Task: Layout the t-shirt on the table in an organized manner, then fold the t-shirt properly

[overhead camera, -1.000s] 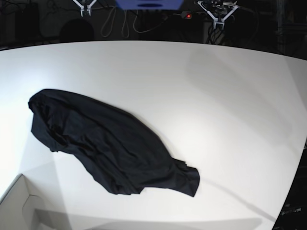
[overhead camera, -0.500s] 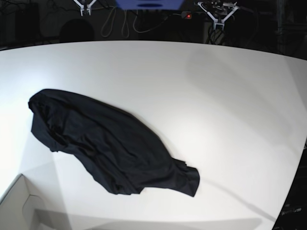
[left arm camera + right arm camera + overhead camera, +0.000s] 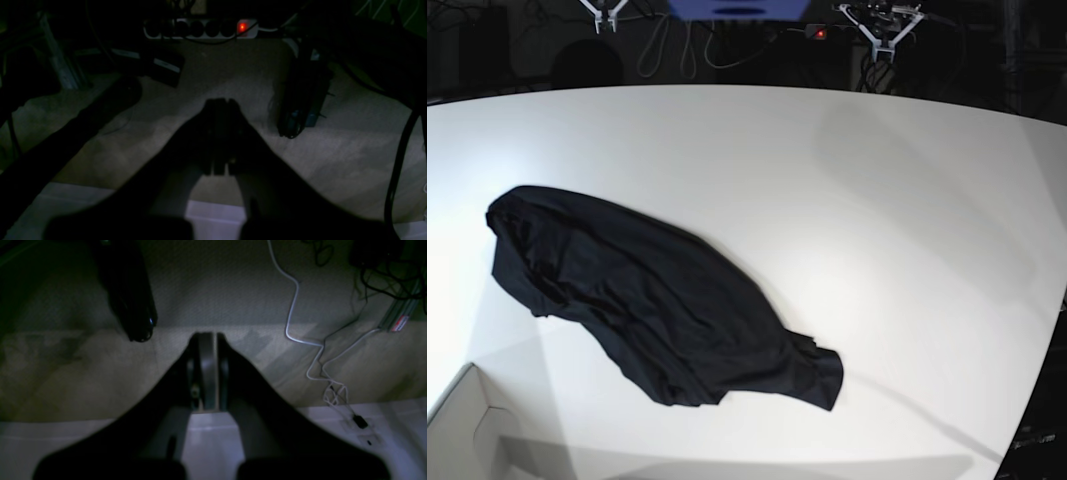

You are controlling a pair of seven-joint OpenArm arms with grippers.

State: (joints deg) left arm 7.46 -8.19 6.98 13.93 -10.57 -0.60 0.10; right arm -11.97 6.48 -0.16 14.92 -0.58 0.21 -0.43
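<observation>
The black t-shirt lies crumpled in a long diagonal heap on the left half of the white table, running from the left edge down towards the front middle. Both grippers hang beyond the table's far edge, well away from the shirt. My left gripper is at the top right of the base view, and its wrist view shows the left gripper shut with nothing in it. At the top left is my right gripper; its own wrist view shows the right gripper shut and empty.
A white cardboard box corner juts in at the front left. Past the far edge there is dark floor with a power strip showing a red light, a white cable and dark stands.
</observation>
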